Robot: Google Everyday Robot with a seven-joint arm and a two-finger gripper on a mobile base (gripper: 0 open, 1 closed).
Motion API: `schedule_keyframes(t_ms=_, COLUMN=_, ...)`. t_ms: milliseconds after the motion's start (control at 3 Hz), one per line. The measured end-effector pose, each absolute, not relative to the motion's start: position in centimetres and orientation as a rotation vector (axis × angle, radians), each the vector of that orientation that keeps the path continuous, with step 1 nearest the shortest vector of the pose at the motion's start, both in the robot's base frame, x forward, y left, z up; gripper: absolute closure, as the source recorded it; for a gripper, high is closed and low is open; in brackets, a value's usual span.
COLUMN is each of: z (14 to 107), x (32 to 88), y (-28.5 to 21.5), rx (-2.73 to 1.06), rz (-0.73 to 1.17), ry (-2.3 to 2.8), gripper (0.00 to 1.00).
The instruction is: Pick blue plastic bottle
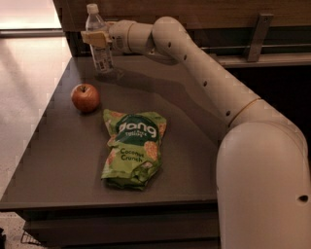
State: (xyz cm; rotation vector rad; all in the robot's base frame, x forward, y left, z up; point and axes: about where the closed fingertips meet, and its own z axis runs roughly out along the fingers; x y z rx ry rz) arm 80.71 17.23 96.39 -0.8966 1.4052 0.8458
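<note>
On the grey table (63, 160), beyond the apple (85, 97), the gripper (97, 38) appears to pinch the blue plastic bottle (103, 59), with lifting left.

Office pantry, snack counter (68, 146), jaws gripping bottle (100, 54)

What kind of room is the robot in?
Probably an office break room or snack area: a dark table holds an apple, a green snack bag and the blue plastic bottle, which the gripper reaches at the back corner. Wood panelling stands behind.
</note>
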Motion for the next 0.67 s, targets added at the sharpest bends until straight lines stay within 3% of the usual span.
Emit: schedule_keyframes(t_ms=667, z=104.0, x=75.7, y=11.4, rx=-0.872, rz=0.714, ry=1.399, gripper=1.0)
